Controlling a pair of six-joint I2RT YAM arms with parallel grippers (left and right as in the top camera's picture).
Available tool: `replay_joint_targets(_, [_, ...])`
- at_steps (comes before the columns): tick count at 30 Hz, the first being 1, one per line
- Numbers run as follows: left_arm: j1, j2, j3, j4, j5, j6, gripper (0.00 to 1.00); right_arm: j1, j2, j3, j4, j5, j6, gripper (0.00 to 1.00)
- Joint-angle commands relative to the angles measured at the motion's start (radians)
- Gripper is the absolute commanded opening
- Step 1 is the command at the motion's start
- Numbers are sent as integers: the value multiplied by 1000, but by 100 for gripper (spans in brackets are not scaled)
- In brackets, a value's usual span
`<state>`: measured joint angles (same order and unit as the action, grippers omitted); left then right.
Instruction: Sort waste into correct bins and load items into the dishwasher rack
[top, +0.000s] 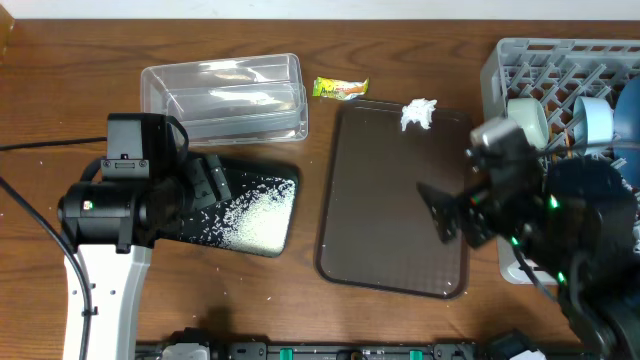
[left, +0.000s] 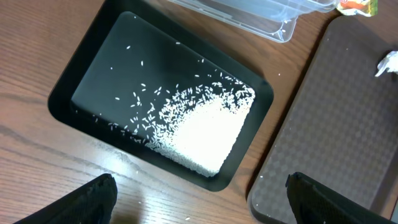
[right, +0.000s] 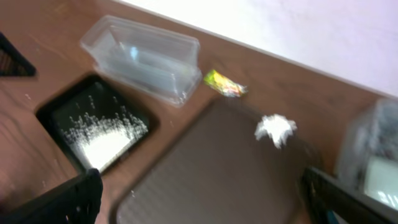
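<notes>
1. Presently, the left pincer (left: 202, 202) is released, its two fingers spread wide and grasping nothing. It hovers over the black tray (left: 93, 74), where the rice grains (left: 202, 134) lie heaped just ahead of it.
2. The right pincer (right: 205, 199) is likewise released and empty, poised above the brown serving tray (right: 205, 174).
3. The tissue (right: 275, 129) sits ahead of the right pincer and slightly to its right, on the far edge of the serving tray. It looks very light, soft and loosely crumpled, so it should squash under the fingers. A pinch straight down across its bulk seems the surest hold, and little force is needed.
4. The snack wrapper (right: 225, 84) lies farther ahead of that pincer, past the serving tray on the bare desk (top: 80, 90), near the corner of the clear tub (right: 146, 59). It appears thin, flat, crinkly and probably slick. The fingers would have to close across its narrow width, tips nearly scraping the desk, or it may slide away.
5. The loose grains are too small to pinch, so any spilled on the desk would need sweeping.
</notes>
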<state>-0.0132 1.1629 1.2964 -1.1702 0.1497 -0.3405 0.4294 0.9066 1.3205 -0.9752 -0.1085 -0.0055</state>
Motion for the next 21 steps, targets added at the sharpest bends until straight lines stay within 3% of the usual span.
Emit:
replay_joint_targets(1, [5,0,2,0,-13,-5,89,-11,-68,-3,-55,137,-9,99])
replay_joint_targets(7, [5,0,2,0,-13,-6,89,-117,-237,-183,40,151,-10,99])
replay_joint_targets(16, [5,0,2,0,-13,-5,89,-331,-588,-834,546,-88,-5,99])
replay_joint_targets(21, [5,0,2,0,-13,-6,89,-344,-749,-1079,681,-95,28,99])
